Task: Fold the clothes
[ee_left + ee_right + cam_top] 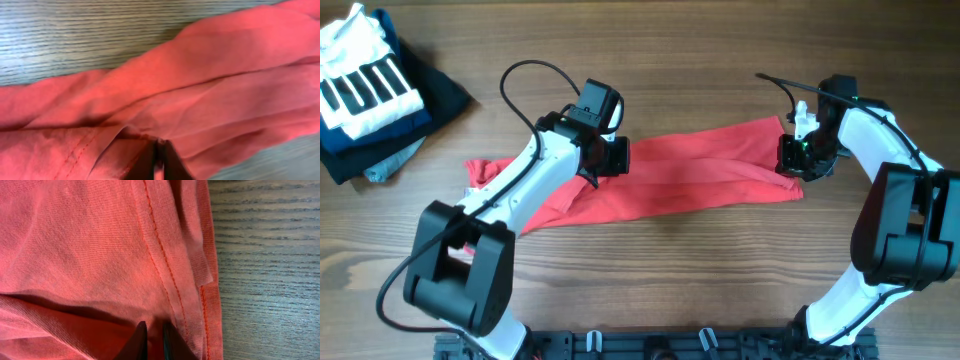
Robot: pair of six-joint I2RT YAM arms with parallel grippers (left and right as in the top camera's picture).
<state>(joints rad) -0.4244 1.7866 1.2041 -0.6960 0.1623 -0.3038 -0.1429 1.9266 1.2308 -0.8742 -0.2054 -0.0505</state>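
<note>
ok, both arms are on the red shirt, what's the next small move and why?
Probably move the left gripper further left along the shirt while the right gripper stays put. The red T-shirt already lies as a narrow band, both grippers pinched shut on it, so straightening its left end looks next.

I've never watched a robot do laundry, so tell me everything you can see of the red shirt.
The shirt is red and looks like soft cotton knit with stitched hems. It lies on the wooden table, drawn into a long, creased band with its layers overlapping. No print shows. The left gripper pinches a fold partway along it. The right gripper pinches the cloth beside the hem at the other end.
</note>
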